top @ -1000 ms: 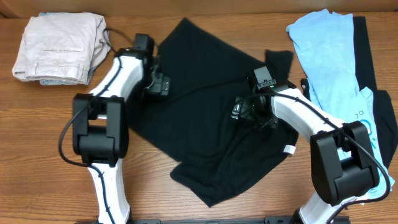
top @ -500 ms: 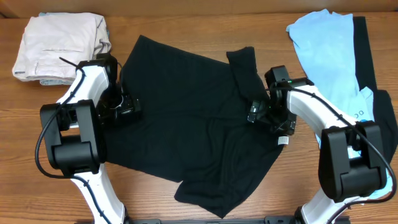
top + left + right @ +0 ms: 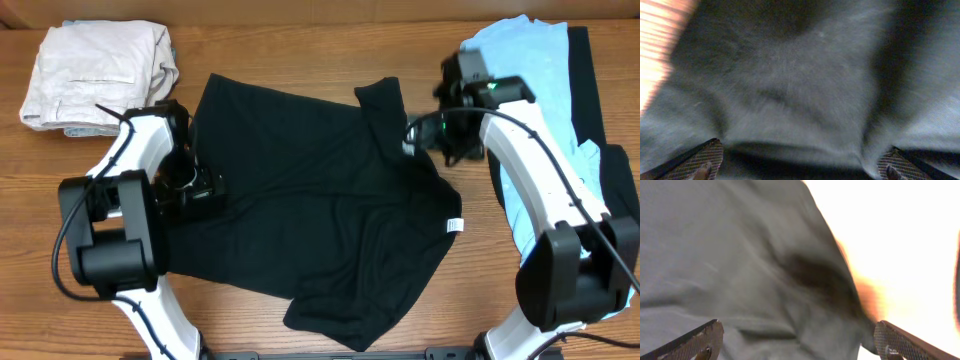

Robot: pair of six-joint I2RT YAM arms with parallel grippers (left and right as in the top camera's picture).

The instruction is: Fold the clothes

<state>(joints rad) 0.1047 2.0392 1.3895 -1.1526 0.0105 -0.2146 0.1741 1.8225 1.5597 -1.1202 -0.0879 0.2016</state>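
The left gripper (image 3: 200, 188) is spread wide over the left edge of the black T-shirt (image 3: 320, 215) and clasps nothing. The right gripper (image 3: 422, 140), equally wide and empty, hovers beside the shirt's far right sleeve. The shirt lies spread across the middle of the table (image 3: 300, 40), presumably flattened for folding. There is one black T-shirt with one white tag (image 3: 453, 225), one pile of beige trousers (image 3: 100, 70) far left, and one light blue T-shirt (image 3: 520, 60) far right.
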